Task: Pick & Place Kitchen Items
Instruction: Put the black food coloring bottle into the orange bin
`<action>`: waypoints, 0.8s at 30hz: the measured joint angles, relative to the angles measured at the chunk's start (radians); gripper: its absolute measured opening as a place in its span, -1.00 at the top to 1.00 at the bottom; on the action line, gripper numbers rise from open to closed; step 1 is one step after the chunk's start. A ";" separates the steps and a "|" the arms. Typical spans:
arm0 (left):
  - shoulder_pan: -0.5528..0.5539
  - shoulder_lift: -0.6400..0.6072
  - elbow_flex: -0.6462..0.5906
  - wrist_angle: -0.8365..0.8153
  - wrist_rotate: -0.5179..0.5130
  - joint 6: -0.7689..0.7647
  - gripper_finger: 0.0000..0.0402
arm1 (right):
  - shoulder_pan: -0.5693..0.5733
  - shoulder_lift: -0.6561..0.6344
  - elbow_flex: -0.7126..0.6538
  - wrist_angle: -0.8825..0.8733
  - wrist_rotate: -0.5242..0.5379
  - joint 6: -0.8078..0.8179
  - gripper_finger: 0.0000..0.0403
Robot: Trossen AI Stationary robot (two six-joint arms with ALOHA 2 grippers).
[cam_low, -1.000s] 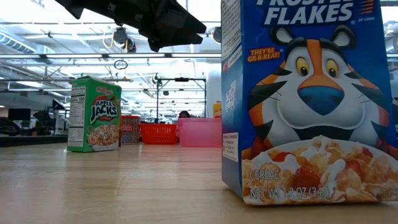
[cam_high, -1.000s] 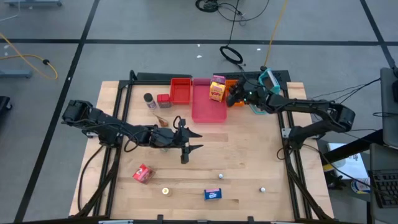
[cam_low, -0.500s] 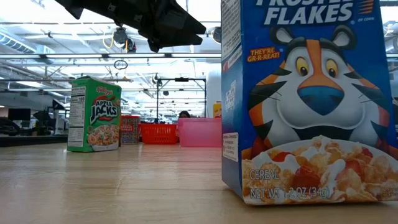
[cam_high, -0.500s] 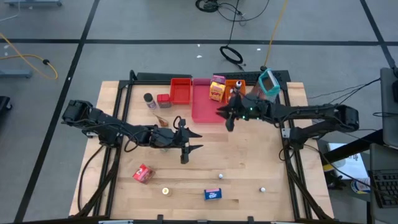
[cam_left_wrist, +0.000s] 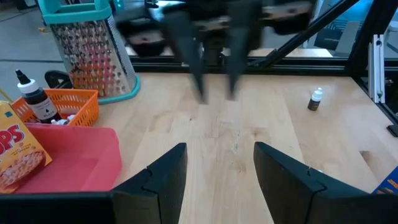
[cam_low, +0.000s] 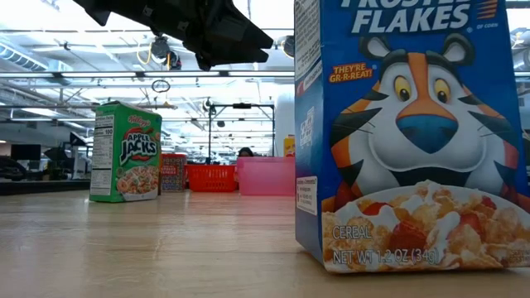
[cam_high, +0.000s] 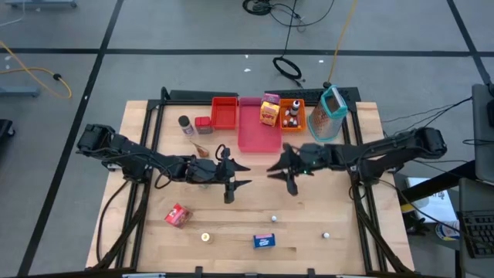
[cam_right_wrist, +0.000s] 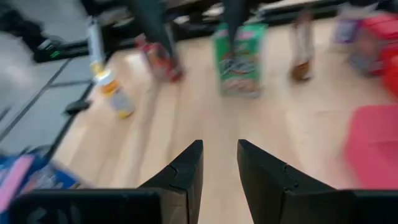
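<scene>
Over the surface (cam_high: 309,208), swung away from the trays (cam_high: 258,127) toward mid-board, right hand (cam_high: 287,176) slightly parted and empty, heading for another item; left hand (cam_high: 231,181) parted, idle.

We see the right gripper (cam_high: 289,179) come away from the back of the table, where a second ago it sat at the orange tray (cam_high: 292,122) beside the grater (cam_high: 327,113), and now hang over bare wood in the middle, facing the left gripper (cam_high: 234,182) with a gap between them. Its fingers (cam_right_wrist: 186,168) stand slightly apart with nothing between them. The grater, half hidden by that arm before, now shows whole, well behind the gripper.
</scene>
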 joint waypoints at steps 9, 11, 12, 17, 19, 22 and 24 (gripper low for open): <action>-0.001 0.000 0.000 -0.010 0.000 -0.029 0.07 | 0.178 0.000 -0.003 -0.066 0.060 0.014 0.57; -0.001 0.000 0.000 -0.022 0.000 -0.043 0.07 | 0.221 0.000 -0.022 -0.059 0.103 0.034 0.59; -0.001 0.000 0.000 -0.027 0.000 -0.048 0.07 | 0.241 0.000 -0.036 -0.055 0.115 0.043 0.60; -0.001 0.000 0.000 -0.038 0.000 -0.054 0.07 | 0.323 0.000 -0.093 -0.041 0.175 0.104 0.64; -0.001 0.000 0.000 -0.038 0.000 -0.055 0.07 | 0.348 0.000 -0.121 -0.021 0.202 0.122 0.64; -0.001 0.000 0.000 -0.036 0.000 -0.062 0.07 | 0.381 0.001 -0.167 0.059 0.217 0.146 0.61; -0.001 0.000 0.000 -0.035 -0.001 -0.063 0.07 | 0.403 0.000 -0.200 0.119 0.217 0.163 0.58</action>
